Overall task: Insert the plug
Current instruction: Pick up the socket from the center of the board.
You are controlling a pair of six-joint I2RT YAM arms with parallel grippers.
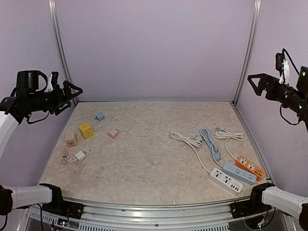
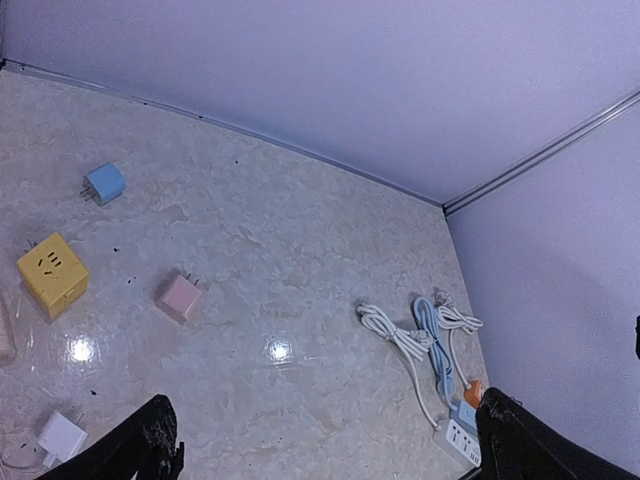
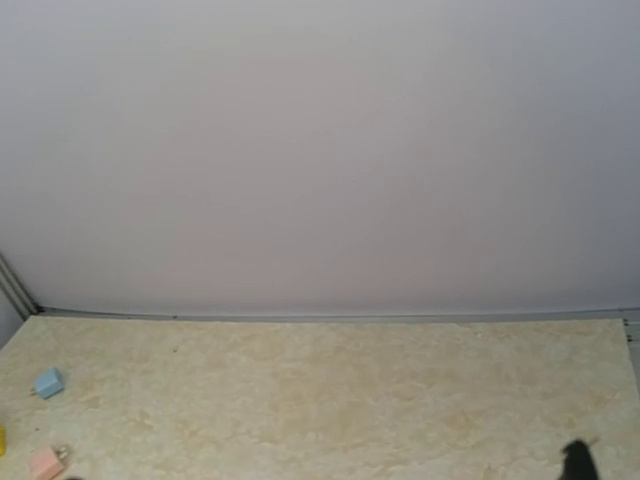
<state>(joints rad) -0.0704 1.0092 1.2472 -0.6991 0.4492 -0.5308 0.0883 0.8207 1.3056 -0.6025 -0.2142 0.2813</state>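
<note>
Several plug adapters lie at the table's left: a blue one (image 1: 100, 116), a yellow cube (image 1: 86, 130), a pink one (image 1: 113, 133), a beige one (image 1: 71, 139) and a white one (image 1: 80, 156) with a cable. Three power strips lie at the right front: white (image 1: 226, 180), blue-grey (image 1: 239, 173) and orange (image 1: 250, 167). My left gripper (image 1: 72, 94) is open and empty, high above the left edge. My right gripper (image 1: 255, 83) is open and empty, high above the right edge. The left wrist view shows the blue (image 2: 105, 183), yellow (image 2: 52, 274) and pink (image 2: 180, 297) adapters.
Coiled cords, two white (image 1: 185, 139) (image 1: 228, 134) and one blue (image 1: 210, 142), lie behind the strips. Lilac walls with metal corner posts (image 1: 245, 53) enclose the table. The right wrist view shows the back wall, the table's far part (image 3: 330, 400) and one dark fingertip (image 3: 577, 462).
</note>
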